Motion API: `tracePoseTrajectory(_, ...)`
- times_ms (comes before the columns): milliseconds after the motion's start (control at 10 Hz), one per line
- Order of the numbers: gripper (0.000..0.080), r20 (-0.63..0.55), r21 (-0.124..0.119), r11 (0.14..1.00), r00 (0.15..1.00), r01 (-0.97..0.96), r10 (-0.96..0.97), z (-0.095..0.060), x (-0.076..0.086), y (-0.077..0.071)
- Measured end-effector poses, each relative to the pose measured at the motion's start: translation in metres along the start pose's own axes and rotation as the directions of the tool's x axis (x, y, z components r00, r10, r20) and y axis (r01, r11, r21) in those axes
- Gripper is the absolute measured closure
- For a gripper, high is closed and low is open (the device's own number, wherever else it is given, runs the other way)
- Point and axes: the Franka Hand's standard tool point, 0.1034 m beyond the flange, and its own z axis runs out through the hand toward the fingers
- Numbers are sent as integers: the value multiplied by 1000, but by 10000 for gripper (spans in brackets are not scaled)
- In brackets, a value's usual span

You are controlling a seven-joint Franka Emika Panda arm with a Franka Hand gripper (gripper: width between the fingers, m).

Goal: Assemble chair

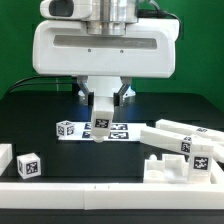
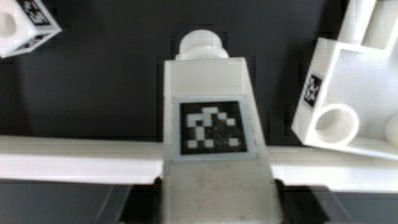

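My gripper [image 1: 102, 104] hangs over the middle of the table, shut on a white chair leg [image 1: 101, 126] that points down from the jaws. In the wrist view the leg [image 2: 214, 115] runs out from between the dark fingers [image 2: 157, 196]; it carries a square tag and ends in a round peg [image 2: 205, 42]. The gripper [image 2: 219, 198] clamps it from both sides. More white chair parts [image 1: 180, 150] with tags lie at the exterior view's right, apart from the gripper. One of them [image 2: 349, 95] shows beside the leg in the wrist view.
The marker board [image 1: 75, 129] lies flat behind the held leg. A small white tagged cube [image 1: 28, 165] sits at the exterior view's front left and shows as the cube [image 2: 22, 30] in the wrist view. A low white rail [image 1: 100, 190] runs along the front.
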Motion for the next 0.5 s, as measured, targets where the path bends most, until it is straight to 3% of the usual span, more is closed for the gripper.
tracePoseTrajectory(100, 515, -116, 10, 1000, 993, -15, 16, 4, -1, -25)
tracePoseTrajectory(200, 515, -159, 23, 1000, 987, -9, 13, 5, 1, -49)
tracePoseTrajectory(300, 515, -264, 41, 999, 964, -18, 28, -2, 14, -64)
tracePoseTrajectory(400, 515, -365, 54, 998, 930, -26, 44, -10, 23, -72)
tracePoseTrajectory(500, 515, -462, 16, 1000, 887, -11, 17, -9, 21, -64)
